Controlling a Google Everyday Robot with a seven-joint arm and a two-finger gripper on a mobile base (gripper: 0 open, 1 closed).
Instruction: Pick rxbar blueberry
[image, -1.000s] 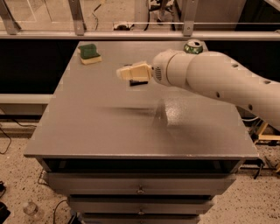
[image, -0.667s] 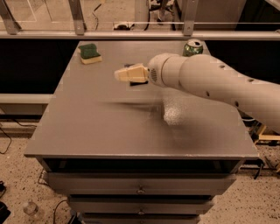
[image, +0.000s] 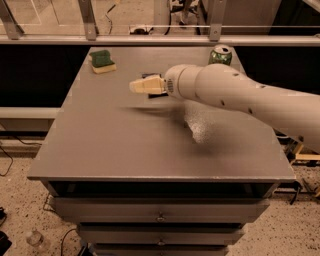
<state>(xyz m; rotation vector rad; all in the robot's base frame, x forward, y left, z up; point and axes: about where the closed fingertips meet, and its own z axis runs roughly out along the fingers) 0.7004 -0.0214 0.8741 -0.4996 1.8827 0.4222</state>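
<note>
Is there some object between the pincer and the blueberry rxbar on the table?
Nothing visible stands between them. The pincer hangs directly in front of the rxbar blueberry, whose dark wrapper shows just behind it. The sponge lies far to the left and the green can far to the right, both off this path.

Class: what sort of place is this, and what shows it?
Probably a robotics lab: a grey drawer cabinet serving as table, black cables on the speckled floor, and a white robot arm's gripper over the tabletop's far middle.
</note>
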